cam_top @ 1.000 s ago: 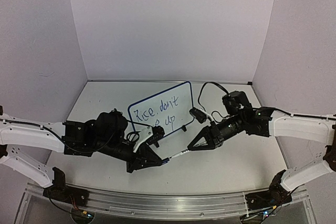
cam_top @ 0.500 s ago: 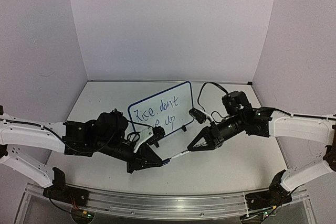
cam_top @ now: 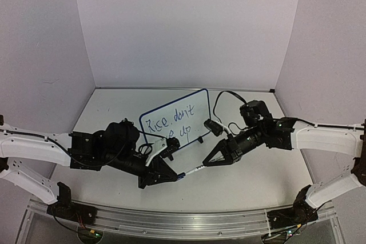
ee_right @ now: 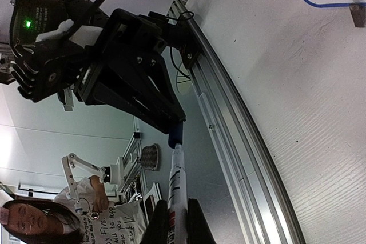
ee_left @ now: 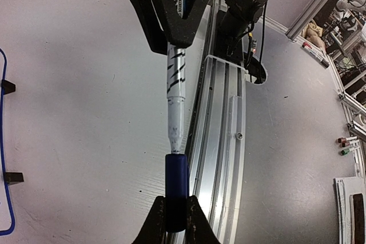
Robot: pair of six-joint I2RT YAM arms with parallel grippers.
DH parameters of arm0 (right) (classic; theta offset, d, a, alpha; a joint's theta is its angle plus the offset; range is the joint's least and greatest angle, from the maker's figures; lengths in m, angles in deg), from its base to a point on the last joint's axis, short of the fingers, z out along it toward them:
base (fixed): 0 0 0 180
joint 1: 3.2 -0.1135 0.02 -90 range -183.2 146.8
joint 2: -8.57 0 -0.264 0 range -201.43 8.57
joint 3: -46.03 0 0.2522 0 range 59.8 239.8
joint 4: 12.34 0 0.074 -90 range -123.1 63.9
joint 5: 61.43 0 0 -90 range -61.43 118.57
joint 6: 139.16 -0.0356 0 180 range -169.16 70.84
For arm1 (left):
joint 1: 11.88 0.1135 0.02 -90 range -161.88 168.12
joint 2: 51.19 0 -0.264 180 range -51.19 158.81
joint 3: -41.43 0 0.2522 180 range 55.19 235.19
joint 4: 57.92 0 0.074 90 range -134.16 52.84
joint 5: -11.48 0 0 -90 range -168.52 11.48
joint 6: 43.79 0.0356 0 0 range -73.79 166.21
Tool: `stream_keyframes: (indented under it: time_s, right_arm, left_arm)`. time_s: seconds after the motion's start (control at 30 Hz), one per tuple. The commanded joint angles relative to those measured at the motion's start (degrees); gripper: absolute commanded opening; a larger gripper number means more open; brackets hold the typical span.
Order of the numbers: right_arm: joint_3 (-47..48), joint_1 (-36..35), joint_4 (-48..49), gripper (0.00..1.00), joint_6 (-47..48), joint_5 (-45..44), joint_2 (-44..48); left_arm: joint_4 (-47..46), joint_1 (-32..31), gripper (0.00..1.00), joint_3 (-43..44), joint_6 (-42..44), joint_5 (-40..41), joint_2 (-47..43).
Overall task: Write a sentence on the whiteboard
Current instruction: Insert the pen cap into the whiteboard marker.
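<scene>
Writing finished, pen being closed: the sentence (cam_top: pixel 168 125), two lines of dark handwriting reading roughly "Rice, don't give up", is on the whiteboard (cam_top: pixel 194 102), which stands propped on its black clip feet (cam_top: pixel 201 139) on the table (cam_top: pixel 257 184), and both arms meet just in front of the board to recap the marker (cam_top: pixel 195 169). The right gripper (cam_top: pixel 207 163), in front of the board's right half, pinches the white marker barrel; the left gripper (cam_top: pixel 172 176), in front of its left half, is clamped on the blue cap (cam_top: pixel 179 176). From the left wrist, the marker's tapered tip sits at the cap's mouth, though whether it is fully seated cannot be told. Capping looks to be the step in hand, and the next move probably calls for a straight push along the barrel, both grips firm, until the cap seats
</scene>
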State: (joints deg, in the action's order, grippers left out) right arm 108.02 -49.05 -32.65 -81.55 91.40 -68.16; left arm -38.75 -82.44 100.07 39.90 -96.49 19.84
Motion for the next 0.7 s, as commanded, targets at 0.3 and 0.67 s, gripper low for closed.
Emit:
stream_keyframes:
  time_s: [0.3, 0.67]
  right_arm:
    - [3.26, -0.95, 3.79, 0.00, -0.21, 1.48, -0.44]
    - [3.26, -2.11, 5.03, 0.00, -0.40, 1.33, -1.60]
  left_arm:
    - [-3.03, -0.22, 0.00, 2.31, -0.04, -1.80, 0.77]
    - [-8.08, -0.24, 0.00, 2.86, -0.55, -0.93, 0.53]
